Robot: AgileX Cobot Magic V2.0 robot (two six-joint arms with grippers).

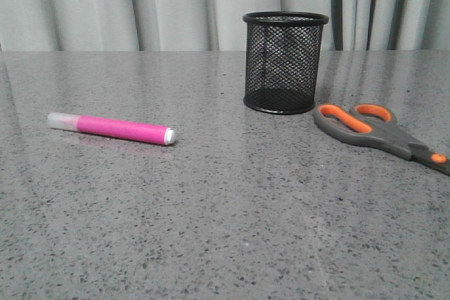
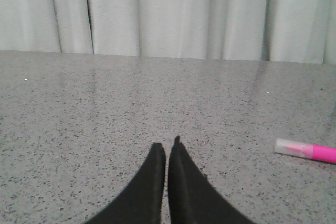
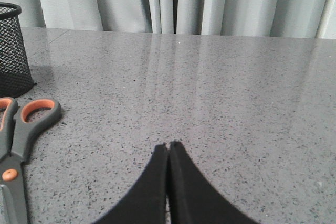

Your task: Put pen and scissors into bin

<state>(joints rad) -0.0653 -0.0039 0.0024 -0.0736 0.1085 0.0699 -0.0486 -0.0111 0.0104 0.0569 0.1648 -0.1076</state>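
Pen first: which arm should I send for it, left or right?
Left. The pen lies on the table's left side and shows in the left wrist view, near the shut left gripper. The right gripper sees only the scissors and bin.

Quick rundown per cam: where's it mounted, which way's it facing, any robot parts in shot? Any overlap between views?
Front: low, facing forward over the table; sees pen, bin, scissors; no robot parts.
Left wrist: on the left arm, facing the curtain; left gripper shut, empty.
Right wrist: on the right arm, same heading; right gripper shut, empty.
Shared: pen in front and left wrist; bin and scissors in front and right wrist.
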